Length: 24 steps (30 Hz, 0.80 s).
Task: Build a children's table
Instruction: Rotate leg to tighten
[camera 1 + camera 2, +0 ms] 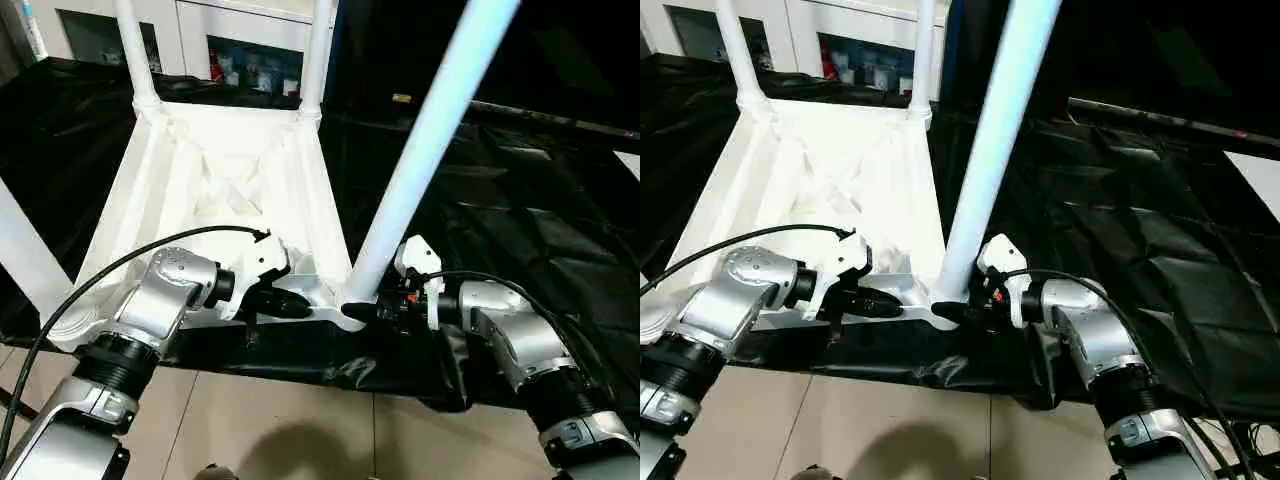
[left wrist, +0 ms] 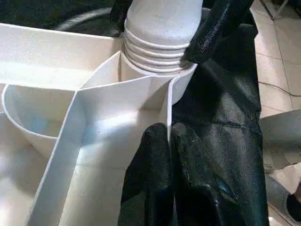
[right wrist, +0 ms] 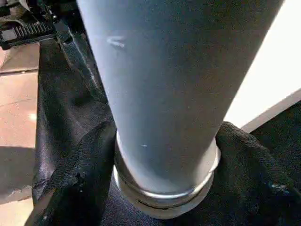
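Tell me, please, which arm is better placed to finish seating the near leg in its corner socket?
The right. Its claw already straddles the base of the near leg at the corner socket, so it can likely twist or press it home. The left claw is shut on the tabletop's rim, steadying it.

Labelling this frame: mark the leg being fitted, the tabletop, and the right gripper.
leg [image 1: 425, 150], left eye view, middle of its shaft.
tabletop [image 1: 225, 165], left eye view, ribbed underside.
right gripper [image 3: 160, 155], right wrist view, midway between its fingertips, at the leg's base.
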Available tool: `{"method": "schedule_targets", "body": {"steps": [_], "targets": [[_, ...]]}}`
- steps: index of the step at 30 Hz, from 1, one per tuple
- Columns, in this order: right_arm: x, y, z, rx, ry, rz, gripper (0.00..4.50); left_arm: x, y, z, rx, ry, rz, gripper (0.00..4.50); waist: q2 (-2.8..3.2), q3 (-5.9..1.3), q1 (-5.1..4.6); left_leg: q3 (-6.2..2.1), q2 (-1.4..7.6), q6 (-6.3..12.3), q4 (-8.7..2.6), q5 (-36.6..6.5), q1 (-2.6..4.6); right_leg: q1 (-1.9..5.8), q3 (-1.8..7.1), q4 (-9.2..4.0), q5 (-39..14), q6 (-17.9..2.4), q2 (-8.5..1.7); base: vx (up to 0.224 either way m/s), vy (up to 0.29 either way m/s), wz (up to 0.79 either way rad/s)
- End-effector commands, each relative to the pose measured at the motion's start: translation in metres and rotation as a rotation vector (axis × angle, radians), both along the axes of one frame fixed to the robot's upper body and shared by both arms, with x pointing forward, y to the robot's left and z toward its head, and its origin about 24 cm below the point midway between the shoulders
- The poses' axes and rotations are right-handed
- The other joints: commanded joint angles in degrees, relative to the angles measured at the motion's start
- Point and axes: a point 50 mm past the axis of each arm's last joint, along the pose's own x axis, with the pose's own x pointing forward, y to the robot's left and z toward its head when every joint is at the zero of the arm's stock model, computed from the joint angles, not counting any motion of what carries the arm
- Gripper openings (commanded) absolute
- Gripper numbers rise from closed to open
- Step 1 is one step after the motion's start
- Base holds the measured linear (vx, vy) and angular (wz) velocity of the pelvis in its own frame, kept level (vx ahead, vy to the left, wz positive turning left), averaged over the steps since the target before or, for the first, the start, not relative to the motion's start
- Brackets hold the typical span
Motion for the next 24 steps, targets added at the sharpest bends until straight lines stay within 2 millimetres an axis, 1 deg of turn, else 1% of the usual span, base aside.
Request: {"method": "schedule_targets", "body": {"steps": [1,2,3,4,5,6,7,8,9,10,11,12,13,14,15,16,17,18,19,20,21,22,24], "targets": [[0.009,-0.008,-0.002,0.016,-0.014,-0.166,2.80,0.001,-0.015,-0.008,-0.037,0.005,0.033,0.00,0.16,-3.42,-0.06,0.72,0.25,1.53,-3.47,-9.6,0.47,3.02,1.84,-3.71,-7.7,-11.6,-2.65,0.000,0.000,0.00],[0.013,-0.007,-0.004,0.015,-0.023,-0.237,2.78,0.005,-0.018,-0.010,-0.038,-0.012,0.079,0.00,0.15,-3.33,-0.09,0.73,0.20,1.28,-3.53,-10.0,0.46,2.95,1.83,-3.87,-8.6,-11.5,-2.65,0.000,0.000,0.00],[0.017,-0.007,-0.008,0.007,-0.029,-0.324,2.76,0.008,-0.022,-0.012,-0.039,-0.023,0.120,0.00,0.19,-3.28,-0.13,0.69,0.13,0.52,-3.57,-11.3,0.50,2.90,1.86,-4.16,-11.5,-10.7,-2.77,0.000,0.000,0.00],[0.020,-0.005,-0.011,0.004,-0.027,-0.388,2.75,0.010,-0.025,-0.014,-0.039,-0.028,0.143,0.00,0.08,-3.27,-0.25,0.60,0.04,-0.39,-3.61,-12.2,0.46,2.88,1.86,-4.43,-14.6,-9.7,-2.87,0.000,0.000,0.00],[0.022,-0.002,-0.013,0.004,-0.022,-0.432,2.75,0.014,-0.030,-0.015,-0.039,-0.042,0.184,0.00,0.02,-3.24,-0.35,0.51,0.03,-0.77,-3.71,-12.7,0.38,2.91,1.80,-4.55,-16.3,-9.2,-2.88,0.000,0.000,0.00],[0.023,0.002,-0.016,0.009,-0.017,-0.480,2.74,0.017,-0.036,-0.017,-0.041,-0.048,0.218,0.00,-0.10,-3.16,-0.51,0.41,-0.02,-1.11,-3.75,-13.5,0.29,2.87,1.74,-4.87,-19.2,-7.8,-2.89,0.000,0.000,0.00],[0.023,0.002,-0.016,0.009,-0.017,-0.480,2.74,0.017,-0.036,-0.017,-0.041,-0.048,0.218,0.00,-0.03,-3.12,-0.45,0.46,-0.01,-1.06,-3.62,-14.8,0.75,2.43,1.82,-5.34,-22.0,-7.0,-3.01,0.000,0.000,0.00],[0.023,0.004,-0.017,0.013,-0.013,-0.506,2.74,0.019,-0.040,-0.018,-0.041,-0.053,0.238,0.00,-0.06,-3.16,-0.44,0.41,-0.01,-0.99,-3.59,-14.7,0.68,2.55,1.88,-5.34,-22.3,-6.7,-3.07,0.000,0.000,0.00],[0.024,0.009,-0.019,0.016,-0.004,-0.557,2.74,0.022,-0.046,-0.019,-0.036,-0.064,0.283,0.00,-0.03,-3.22,-0.46,0.46,-0.03,-0.76,-3.64,-14.1,0.57,2.46,1.94,-5.26,-21.3,-6.5,-2.89,0.000,0.000,0.00],[0.026,0.019,-0.022,0.015,0.006,-0.625,2.74,0.027,-0.057,-0.021,-0.018,-0.079,0.335,0.00,-0.03,-3.19,-0.38,0.39,0.03,-0.78,-3.67,-14.1,0.62,2.43,1.89,-5.28,-21.1,-6.5,-2.89,0.000,0.000,0.00],[0.026,0.025,-0.023,0.008,0.008,-0.646,2.74,0.030,-0.063,-0.022,-0.015,-0.093,0.365,0.00,0.11,-3.26,-0.50,0.37,-0.03,-1.04,-3.75,-14.1,0.67,2.34,1.85,-5.29,-20.8,-6.4,-2.77,0.000,0.000,0.00],[0.026,0.031,-0.024,0.003,0.005,-0.663,2.74,0.032,-0.069,-0.021,-0.015,-0.101,0.381,0.00,0.11,-3.39,-0.39,0.35,0.01,-1.24,-3.70,-13.8,0.72,2.38,1.86,-5.05,-19.2,-6.7,-2.75,0.000,0.000,0.00],[0.026,0.037,-0.024,0.005,0.004,-0.667,2.74,0.033,-0.074,-0.021,-0.014,-0.112,0.398,0.00,0.11,-3.36,-0.34,0.42,-0.10,-1.13,-3.68,-13.7,0.58,2.45,1.88,-4.98,-17.9,-6.7,-2.65,0.000,0.000,0.00],[0.026,0.041,-0.024,0.008,0.003,-0.668,2.74,0.034,-0.077,-0.021,-0.014,-0.118,0.406,0.00,0.09,-3.37,-0.31,0.38,-0.12,-1.08,-3.70,-13.5,0.54,2.52,1.87,-4.93,-17.4,-6.7,-2.66,0.000,0.000,0.00],[0.025,0.049,-0.023,0.015,-0.009,-0.631,2.74,0.035,-0.082,-0.020,-0.010,-0.135,0.398,0.00,0.07,-3.38,-0.18,0.42,-0.16,-0.66,-3.66,-13.7,0.59,2.50,1.87,-5.01,-17.1,-6.6,-2.69,0.000,0.000,0.00],[0.024,0.053,-0.022,0.016,-0.025,-0.608,2.74,0.035,-0.084,-0.020,-0.011,-0.138,0.393,0.00,0.01,-3.46,-0.12,0.45,-0.21,-0.32,-3.58,-13.6,0.58,2.58,1.89,-5.01,-16.7,-6.7,-2.71,0.000,0.000,0.00],[0.024,0.055,-0.020,0.027,-0.036,-0.587,2.74,0.035,-0.084,-0.019,-0.013,-0.142,0.389,0.00,0.29,-3.49,-0.05,0.46,-0.18,0.06,-3.59,-13.1,0.47,2.70,1.95,-4.95,-15.4,-6.8,-2.74,0.000,0.000,0.00],[0.024,0.056,-0.018,0.043,-0.043,-0.572,3.29,0.035,-0.084,-0.019,-0.015,-0.146,0.378,0.00,0.14,-3.46,-0.01,0.47,-0.21,0.49,-3.60,-12.6,0.33,2.81,1.90,-4.86,-14.5,-6.9,-2.66,0.000,0.000,0.00],[0.024,0.055,-0.016,0.063,-0.042,-0.567,3.29,0.035,-0.082,-0.019,-0.014,-0.144,0.373,0.00,0.21,-3.48,0.04,0.51,-0.21,0.75,-3.56,-12.4,0.37,2.81,1.91,-4.84,-14.3,-7.1,-2.70,0.000,0.000,0.00],[0.025,0.053,-0.014,0.085,-0.039,-0.560,3.42,0.035,-0.080,-0.019,-0.013,-0.145,0.365,0.00,0.22,-3.45,0.03,0.51,-0.18,0.81,-3.60,-12.6,0.38,2.80,1.88,-4.86,-14.6,-7.1,-2.69,0.000,0.000,0.00],[0.025,0.052,-0.013,0.098,-0.036,-0.557,3.42,0.035,-0.078,-0.019,-0.012,-0.145,0.360,0.00,0.23,-3.40,0.02,0.50,-0.18,0.94,-3.62,-13.3,0.37,2.80,1.84,-5.03,-15.8,-7.1,-2.73,0.000,0.000,0.00],[0.025,0.049,-0.011,0.106,-0.039,-0.543,3.63,0.034,-0.076,-0.019,-0.015,-0.138,0.344,0.00,0.04,-3.38,-0.03,0.44,-0.15,0.93,-3.68,-13.7,0.24,2.85,1.79,-5.14,-17.0,-6.7,-2.81,0.000,0.000,0.00],[0.025,0.044,-0.008,0.093,-0.059,-0.495,3.87,0.032,-0.070,-0.019,-0.025,-0.128,0.295,0.00,0.16,-3.32,0.04,0.39,-0.14,1.01,-3.71,-14.2,0.34,2.74,1.76,-5.37,-18.8,-6.4,-2.86,0.000,0.000,0.00]]}}
